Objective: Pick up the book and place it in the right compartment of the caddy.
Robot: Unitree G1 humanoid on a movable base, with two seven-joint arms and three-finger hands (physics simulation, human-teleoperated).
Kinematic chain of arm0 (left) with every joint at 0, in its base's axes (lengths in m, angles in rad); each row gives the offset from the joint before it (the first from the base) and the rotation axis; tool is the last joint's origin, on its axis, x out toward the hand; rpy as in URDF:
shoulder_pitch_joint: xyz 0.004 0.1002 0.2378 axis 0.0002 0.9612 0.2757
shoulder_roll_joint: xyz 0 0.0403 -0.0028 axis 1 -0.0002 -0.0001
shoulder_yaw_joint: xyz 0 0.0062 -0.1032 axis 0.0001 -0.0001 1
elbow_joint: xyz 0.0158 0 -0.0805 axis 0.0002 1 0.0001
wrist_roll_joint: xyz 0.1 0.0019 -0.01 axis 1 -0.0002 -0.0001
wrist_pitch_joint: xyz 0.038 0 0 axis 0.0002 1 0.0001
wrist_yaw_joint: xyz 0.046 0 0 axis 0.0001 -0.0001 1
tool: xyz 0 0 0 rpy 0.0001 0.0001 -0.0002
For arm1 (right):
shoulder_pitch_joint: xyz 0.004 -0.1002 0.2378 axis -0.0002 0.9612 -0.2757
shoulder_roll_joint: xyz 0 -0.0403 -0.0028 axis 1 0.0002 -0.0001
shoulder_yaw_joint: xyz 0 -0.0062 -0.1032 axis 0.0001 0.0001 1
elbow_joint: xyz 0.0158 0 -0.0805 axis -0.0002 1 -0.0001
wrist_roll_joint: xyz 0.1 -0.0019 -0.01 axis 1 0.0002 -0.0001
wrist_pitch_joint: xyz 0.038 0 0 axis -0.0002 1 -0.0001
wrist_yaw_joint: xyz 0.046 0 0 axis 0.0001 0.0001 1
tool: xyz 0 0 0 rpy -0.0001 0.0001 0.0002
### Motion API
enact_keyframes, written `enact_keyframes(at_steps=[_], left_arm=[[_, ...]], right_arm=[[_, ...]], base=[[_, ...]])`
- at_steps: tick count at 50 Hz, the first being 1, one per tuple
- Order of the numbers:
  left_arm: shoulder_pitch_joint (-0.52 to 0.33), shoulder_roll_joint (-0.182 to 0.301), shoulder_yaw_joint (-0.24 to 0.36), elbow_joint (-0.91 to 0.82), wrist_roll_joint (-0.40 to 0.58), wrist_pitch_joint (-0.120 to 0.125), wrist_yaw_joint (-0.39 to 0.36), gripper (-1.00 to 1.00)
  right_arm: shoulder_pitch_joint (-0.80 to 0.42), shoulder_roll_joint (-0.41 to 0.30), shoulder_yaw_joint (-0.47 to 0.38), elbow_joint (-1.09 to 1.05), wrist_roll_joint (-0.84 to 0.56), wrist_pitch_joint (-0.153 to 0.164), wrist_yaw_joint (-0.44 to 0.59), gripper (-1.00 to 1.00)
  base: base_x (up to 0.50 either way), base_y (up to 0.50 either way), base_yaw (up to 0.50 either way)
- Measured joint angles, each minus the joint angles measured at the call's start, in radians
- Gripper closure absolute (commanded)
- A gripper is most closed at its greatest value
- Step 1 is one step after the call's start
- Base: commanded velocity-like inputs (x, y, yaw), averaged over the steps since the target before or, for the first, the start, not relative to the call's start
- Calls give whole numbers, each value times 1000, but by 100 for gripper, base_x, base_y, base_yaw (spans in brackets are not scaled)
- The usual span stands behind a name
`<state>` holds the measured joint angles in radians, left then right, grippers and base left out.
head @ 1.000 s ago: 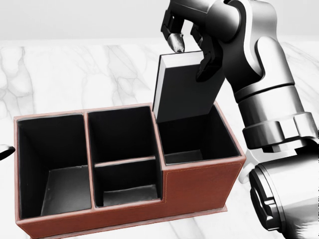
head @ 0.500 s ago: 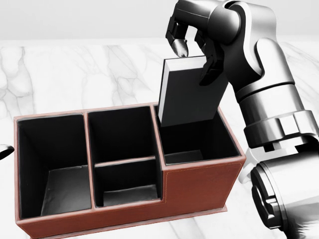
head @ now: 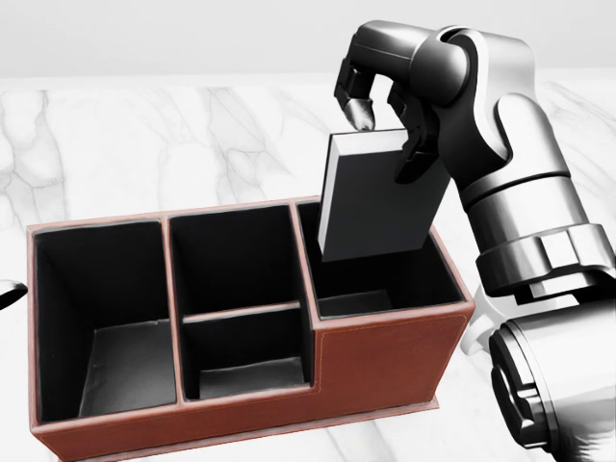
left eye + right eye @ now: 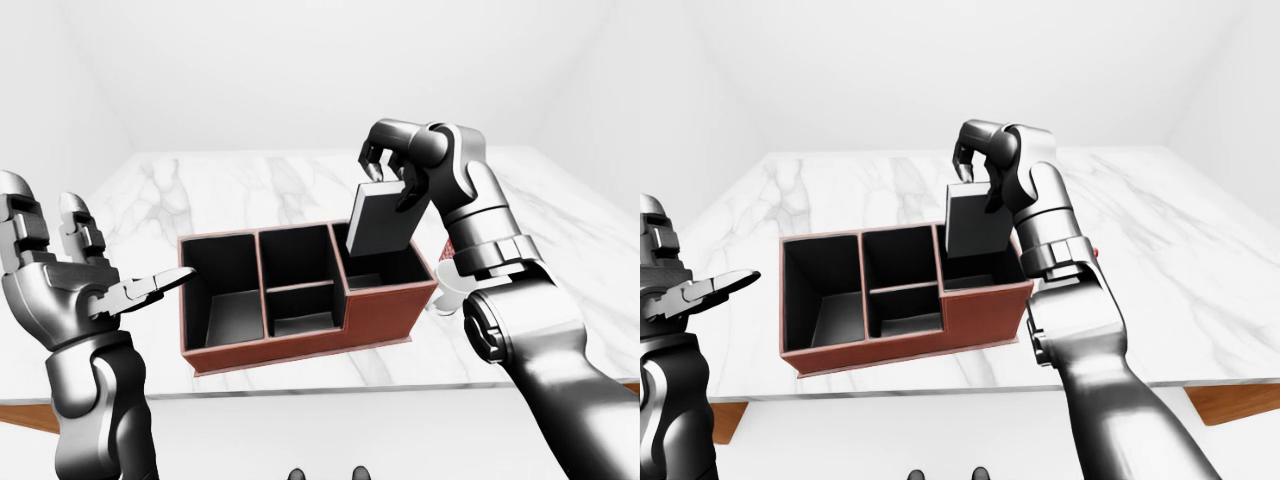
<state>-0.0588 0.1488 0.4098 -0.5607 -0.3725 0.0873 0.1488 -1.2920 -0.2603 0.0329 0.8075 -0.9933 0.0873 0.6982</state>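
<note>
The brown caddy (image 3: 385,356) with black compartments sits on the marble table. My right hand (image 3: 385,120) is shut on the top edge of a dark grey book (image 3: 380,197), held upright and slightly tilted. The book's lower end dips into the caddy's right compartment (image 3: 375,279), above its floor. My left hand (image 4: 90,275) is open and empty, raised to the left of the caddy in the left-eye view.
The marble table (image 4: 250,185) reaches well past the caddy; its near edge (image 4: 970,395) runs below the caddy in the right-eye view. A small white thing (image 4: 447,285) with a red bit shows behind my right forearm, right of the caddy.
My right hand has carried the book to the right and down; its lower end now sits deeper inside the right compartment. The left hand has not moved.
</note>
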Motion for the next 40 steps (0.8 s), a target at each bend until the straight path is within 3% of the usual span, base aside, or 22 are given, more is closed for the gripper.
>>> enact_keyframes(at_steps=[40], left_arm=[[-4, 1, -1, 1, -1, 0, 2, -100]], right_arm=[[21, 0, 7, 114, 22, 0, 0, 100]], base=[[0, 0, 0]])
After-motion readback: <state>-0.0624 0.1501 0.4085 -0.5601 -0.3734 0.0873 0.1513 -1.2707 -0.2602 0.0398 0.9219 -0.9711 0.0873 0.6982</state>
